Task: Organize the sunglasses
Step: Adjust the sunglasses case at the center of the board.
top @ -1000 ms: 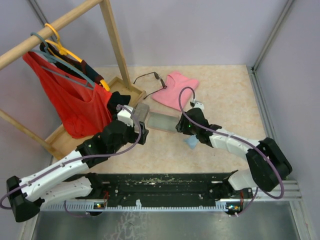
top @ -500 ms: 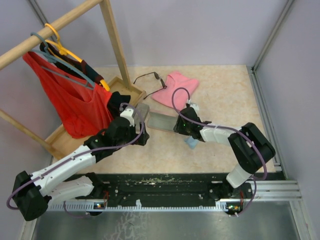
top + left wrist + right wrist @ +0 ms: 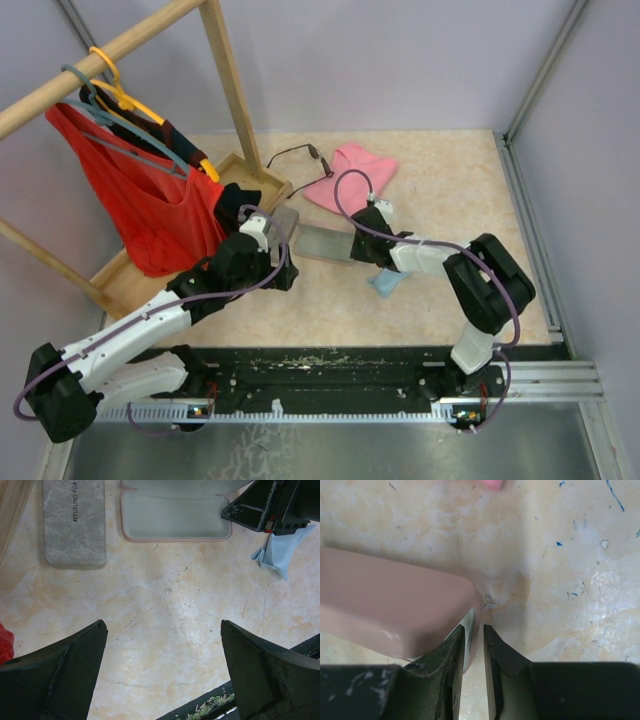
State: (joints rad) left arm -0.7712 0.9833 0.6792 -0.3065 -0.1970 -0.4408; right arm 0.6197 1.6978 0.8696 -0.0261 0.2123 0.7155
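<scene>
Sunglasses (image 3: 316, 154), dark, wire-thin, lie beyond the smooth, round-cornered pink case (image 3: 325, 243) on mottled beige tabletop (image 3: 165, 605). Our right gripper (image 3: 474, 630) sits at that case's corner, jaws almost together; we cannot tell whether they pinch anything. Our left gripper (image 3: 162, 625) gapes wide, empty, over bare tabletop short of the case.

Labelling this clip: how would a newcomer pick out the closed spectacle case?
Start at the wooden clothes rack on the left. Next to the right end of its base lies the grey case, beside the open case. It alone is shut, marbled grey, with printed lettering.
</scene>
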